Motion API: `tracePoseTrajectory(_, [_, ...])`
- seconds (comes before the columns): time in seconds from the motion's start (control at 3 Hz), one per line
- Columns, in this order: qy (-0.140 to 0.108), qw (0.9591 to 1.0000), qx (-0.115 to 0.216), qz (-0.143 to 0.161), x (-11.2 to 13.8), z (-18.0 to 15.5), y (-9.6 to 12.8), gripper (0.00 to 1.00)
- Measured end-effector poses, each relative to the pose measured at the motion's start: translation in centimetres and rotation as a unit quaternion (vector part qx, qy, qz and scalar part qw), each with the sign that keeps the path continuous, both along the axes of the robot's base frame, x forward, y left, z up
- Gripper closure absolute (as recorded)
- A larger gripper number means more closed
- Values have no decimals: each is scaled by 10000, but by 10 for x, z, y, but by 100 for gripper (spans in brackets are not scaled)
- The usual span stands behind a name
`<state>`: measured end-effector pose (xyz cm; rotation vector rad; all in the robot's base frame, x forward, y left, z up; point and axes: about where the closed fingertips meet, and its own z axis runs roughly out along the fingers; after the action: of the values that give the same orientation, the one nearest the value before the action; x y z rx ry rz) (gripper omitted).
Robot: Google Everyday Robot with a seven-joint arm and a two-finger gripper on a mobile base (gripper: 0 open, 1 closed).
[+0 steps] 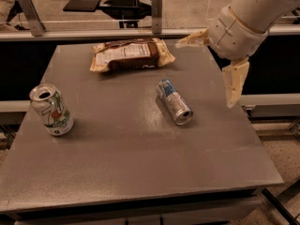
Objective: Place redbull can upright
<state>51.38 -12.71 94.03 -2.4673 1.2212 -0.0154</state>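
Observation:
The redbull can is slim, blue and silver, and lies on its side near the middle of the grey table, its open top pointing to the front right. My gripper hangs in the air at the upper right, above the table's right part and to the right of and behind the can. It is open and empty, with one cream finger pointing left and the other finger pointing down.
A white-and-green 7UP can stands upright at the table's left side. A brown-and-cream snack bag lies flat at the back middle. A metal rail with posts runs behind the table.

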Motion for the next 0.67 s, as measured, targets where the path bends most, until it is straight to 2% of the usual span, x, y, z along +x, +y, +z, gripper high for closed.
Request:
tracePoseTrajectory(0.33, [-368,9885,-473,1387,1,-20,18,0])
tracePoseTrajectory(0.67, [-614,9686,-835,2258,1,-33,27,0])
